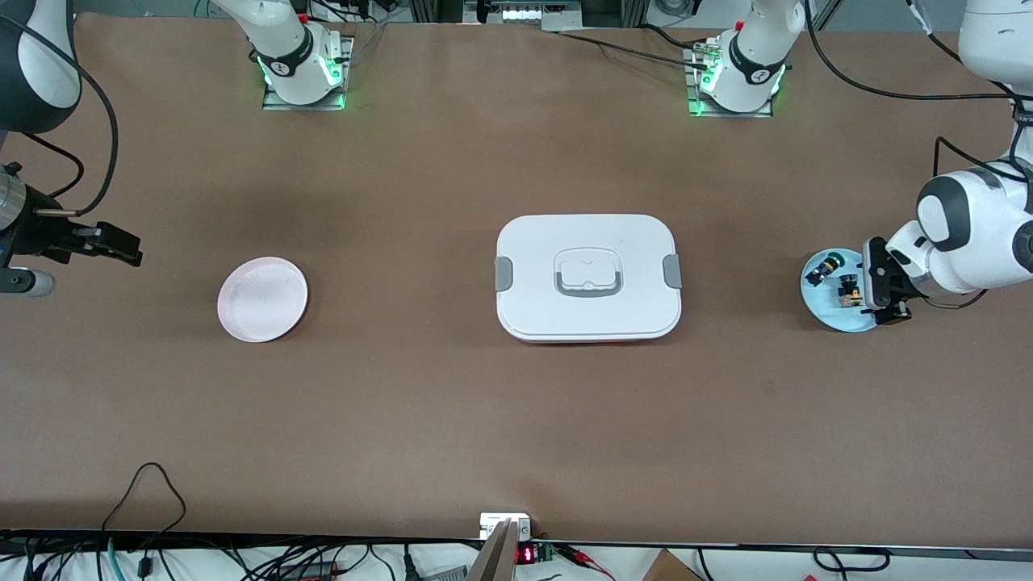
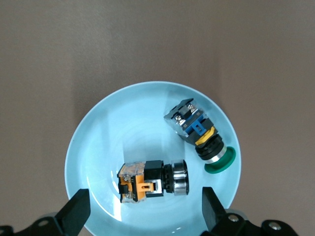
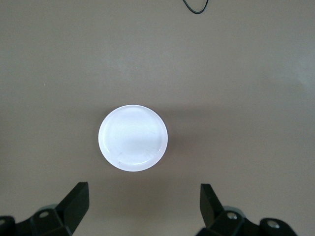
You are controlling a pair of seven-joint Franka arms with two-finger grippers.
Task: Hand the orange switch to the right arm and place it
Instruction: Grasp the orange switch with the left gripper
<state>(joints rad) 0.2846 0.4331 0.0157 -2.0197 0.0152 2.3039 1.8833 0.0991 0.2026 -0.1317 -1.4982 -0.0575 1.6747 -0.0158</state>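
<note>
The orange switch (image 1: pixel 847 290) lies on its side on a light blue plate (image 1: pixel 821 311) at the left arm's end of the table. A black switch with a green cap (image 1: pixel 825 265) lies beside it on the same plate. My left gripper (image 1: pixel 881 292) hovers over the plate, open and empty. In the left wrist view the orange switch (image 2: pixel 147 181) lies between and just ahead of the spread fingers (image 2: pixel 78 209) of my left gripper (image 2: pixel 142 209), on the blue plate (image 2: pixel 123 128), not touched. My right gripper (image 1: pixel 113 242) waits open and empty at the right arm's end.
A white lidded box (image 1: pixel 589 278) with grey clips stands mid-table. A white round plate (image 1: pixel 262 298) sits toward the right arm's end; in the right wrist view this plate (image 3: pixel 133 137) lies ahead of my right gripper (image 3: pixel 142 201). Cables run along the table's near edge.
</note>
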